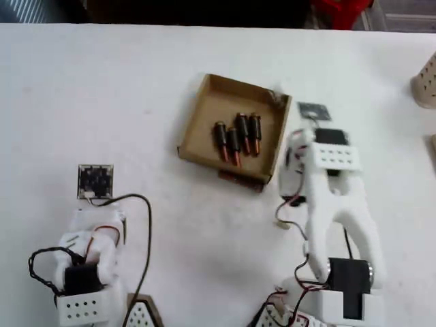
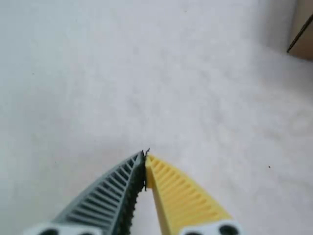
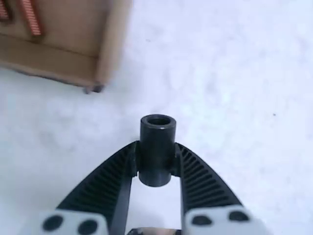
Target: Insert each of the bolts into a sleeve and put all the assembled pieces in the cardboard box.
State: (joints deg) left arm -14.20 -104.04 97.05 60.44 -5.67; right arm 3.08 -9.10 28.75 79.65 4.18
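The right gripper [image 3: 155,147] was clamped on a black sleeve [image 3: 157,131], held just beside the cardboard box [image 1: 225,102] and outside its wall. Four assembled pieces [image 1: 238,138] lay side by side inside the box. The left gripper [image 2: 145,156] hung well apart from the box over the white table [image 1: 102,88], with its fingers pressed together and holding nothing.

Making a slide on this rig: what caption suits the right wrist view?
Right end effector shut on an empty black sleeve, cardboard box corner close by.
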